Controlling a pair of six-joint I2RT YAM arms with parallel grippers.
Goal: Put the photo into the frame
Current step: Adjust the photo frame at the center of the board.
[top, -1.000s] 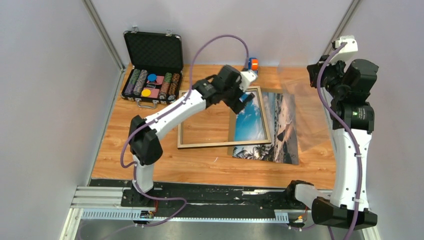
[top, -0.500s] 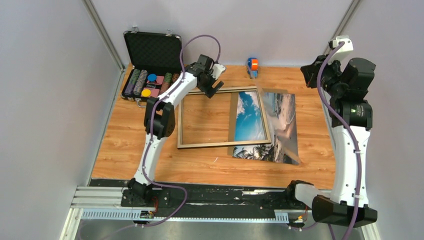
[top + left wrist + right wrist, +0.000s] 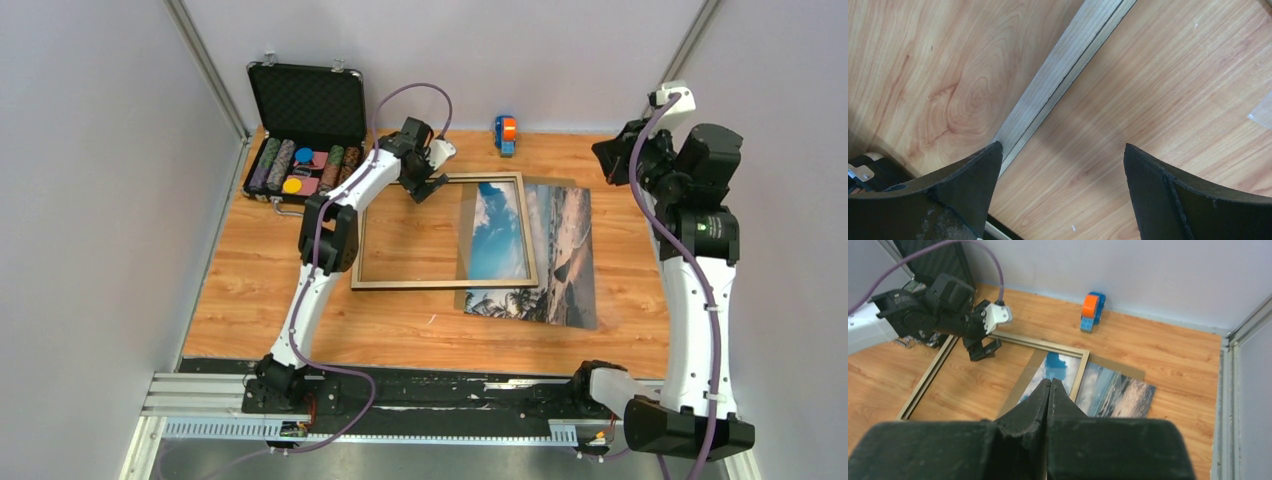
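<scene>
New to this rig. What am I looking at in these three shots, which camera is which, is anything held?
These are two robot arms bolted at the near edge of a wooden table. The wide picture comes from a fixed camera above and behind them. The other two come from a camera on each wrist, so the dark shapes there are that arm's own fingers. On the table lie a pale frame, a beach photo partly under its right side, an open black case of chips and a small blue and orange object. The left gripper is open, low over the frame's far left corner. The right gripper is raised and shut, with nothing visible in it.
</scene>
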